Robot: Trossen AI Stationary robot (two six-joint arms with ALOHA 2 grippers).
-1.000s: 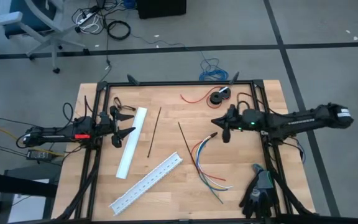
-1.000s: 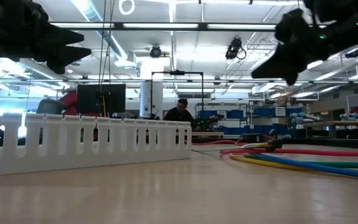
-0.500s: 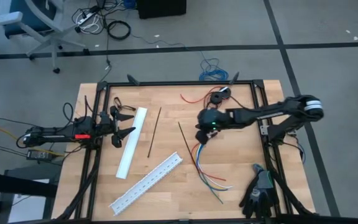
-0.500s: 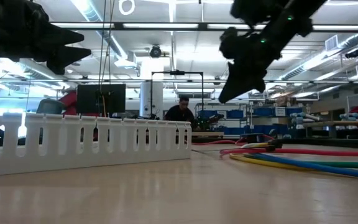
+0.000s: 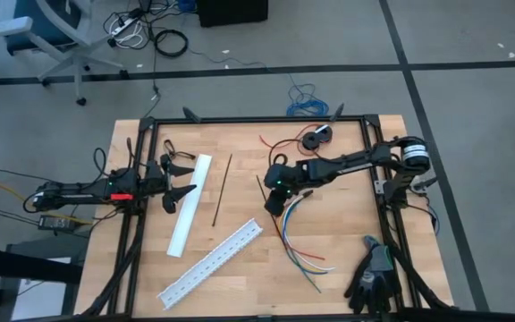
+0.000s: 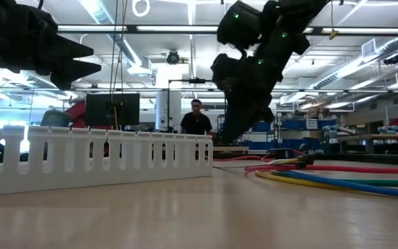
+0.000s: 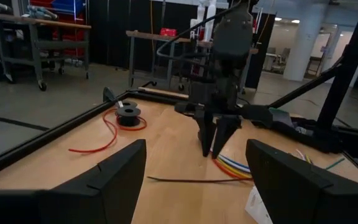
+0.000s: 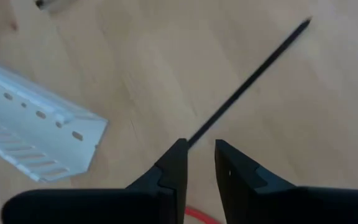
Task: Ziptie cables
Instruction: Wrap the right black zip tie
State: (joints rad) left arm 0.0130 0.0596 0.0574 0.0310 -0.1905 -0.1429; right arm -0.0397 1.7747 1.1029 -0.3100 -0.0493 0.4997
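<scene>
Now the right gripper (image 8: 199, 163), jaws slightly apart over the black strip (image 8: 247, 83), should descend straight, keeping it centred between them, clear of the cables (image 5: 295, 234); left jaws stand wide.

Open wood: the counter (image 5: 347, 234) lies bare to the right of the cables (image 5: 295, 241).
Centre: the right gripper (image 5: 274, 205) hangs over a thin black strip (image 5: 269, 207), fingers slightly parted.
Left side: a white slotted duct (image 5: 211, 262), a white bar (image 5: 189, 204) and a second black strip (image 5: 223, 189) lie there.
Back edge: a spool (image 5: 314, 139) with red wire (image 5: 276, 143).
Near right corner: a dark glove (image 5: 374, 277).
</scene>
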